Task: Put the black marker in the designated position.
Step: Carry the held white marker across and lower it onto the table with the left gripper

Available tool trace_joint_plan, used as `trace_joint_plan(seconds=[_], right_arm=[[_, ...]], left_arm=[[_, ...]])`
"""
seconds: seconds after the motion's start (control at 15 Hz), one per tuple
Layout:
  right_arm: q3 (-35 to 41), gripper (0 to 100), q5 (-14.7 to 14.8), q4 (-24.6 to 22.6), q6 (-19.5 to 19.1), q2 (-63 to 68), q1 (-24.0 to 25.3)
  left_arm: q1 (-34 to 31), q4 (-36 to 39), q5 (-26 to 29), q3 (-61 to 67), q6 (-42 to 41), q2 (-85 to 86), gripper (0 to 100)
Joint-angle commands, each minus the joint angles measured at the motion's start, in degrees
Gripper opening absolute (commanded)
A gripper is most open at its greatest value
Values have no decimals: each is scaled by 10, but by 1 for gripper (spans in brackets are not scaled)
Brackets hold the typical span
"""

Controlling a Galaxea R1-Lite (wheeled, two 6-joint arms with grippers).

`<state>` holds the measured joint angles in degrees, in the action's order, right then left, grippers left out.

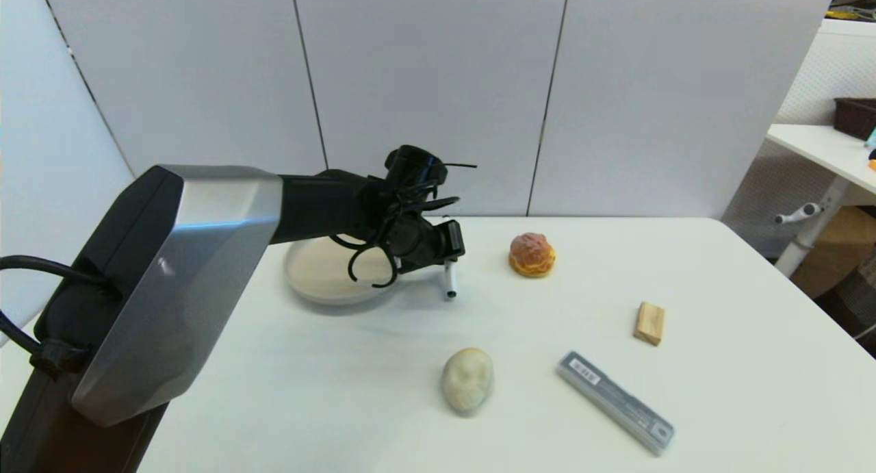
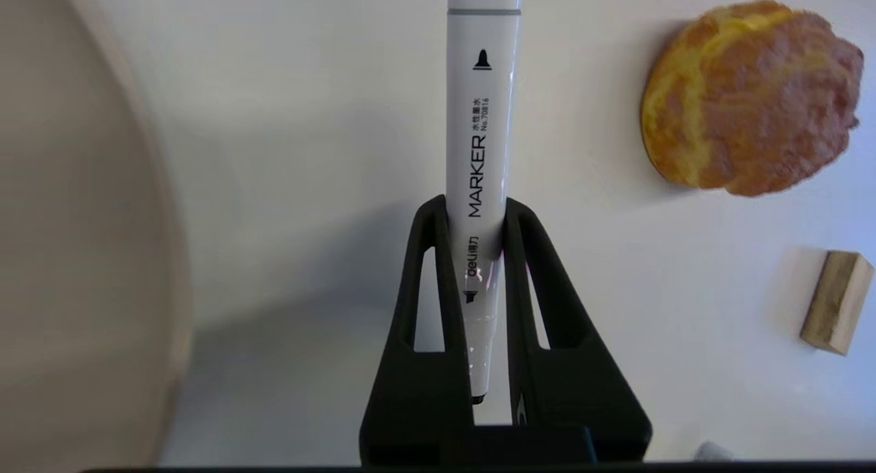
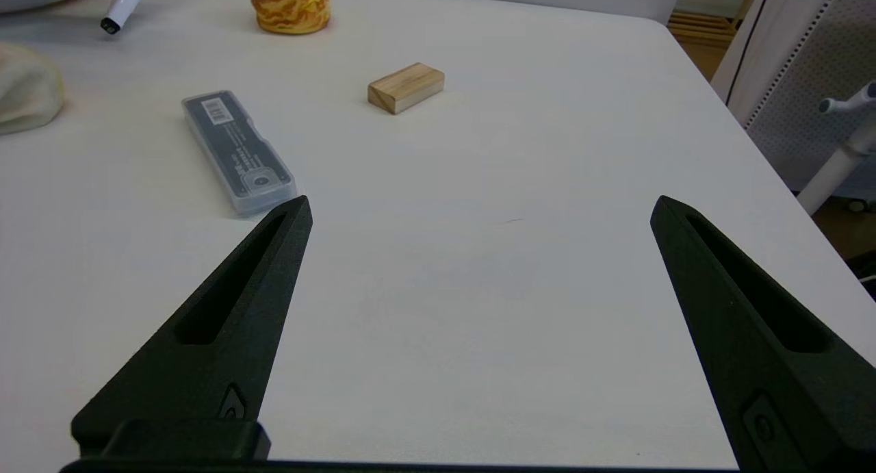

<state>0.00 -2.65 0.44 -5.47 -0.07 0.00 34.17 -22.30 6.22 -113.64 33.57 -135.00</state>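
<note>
My left gripper (image 1: 448, 254) is shut on the black marker (image 1: 449, 281), a slim white pen with black print. The marker (image 2: 481, 117) sits gripped between both black fingers (image 2: 428, 254) and sticks out well past their tips. It hangs tilted, with its lower tip close above the table, just right of the beige plate (image 1: 321, 278) and left of the cream puff (image 1: 532, 254). The marker's tip (image 3: 123, 4) also shows far off in the right wrist view. No mark on the white tabletop shows the designated position. My right gripper (image 3: 479, 209) is open over bare table at the near right.
A pale rounded lump (image 1: 467, 380) lies near the front middle. A flat grey lead case (image 1: 614, 402) lies at the front right, with a small wooden block (image 1: 649, 323) behind it. The table's right edge (image 1: 807, 309) borders a white desk leg.
</note>
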Motion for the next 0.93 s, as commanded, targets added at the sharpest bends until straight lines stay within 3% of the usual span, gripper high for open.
trace_joint_plan(seconds=[0.07, 0.67, 0.73, 0.93], right_arm=[[0, 100, -1, 0, -1, -1, 0], [0, 100, 0, 0, -1, -1, 0], [0, 100, -1, 0, -1, 1, 0], [0, 100, -1, 0, -1, 1, 0]], left_arm=[[-3, 0, 12, 0, 4, -5, 0], [-5, 26, 14, 0, 0, -16, 0], [-5, 26, 14, 0, 0, -16, 100], [-4, 27, 13, 0, -2, -15, 100]])
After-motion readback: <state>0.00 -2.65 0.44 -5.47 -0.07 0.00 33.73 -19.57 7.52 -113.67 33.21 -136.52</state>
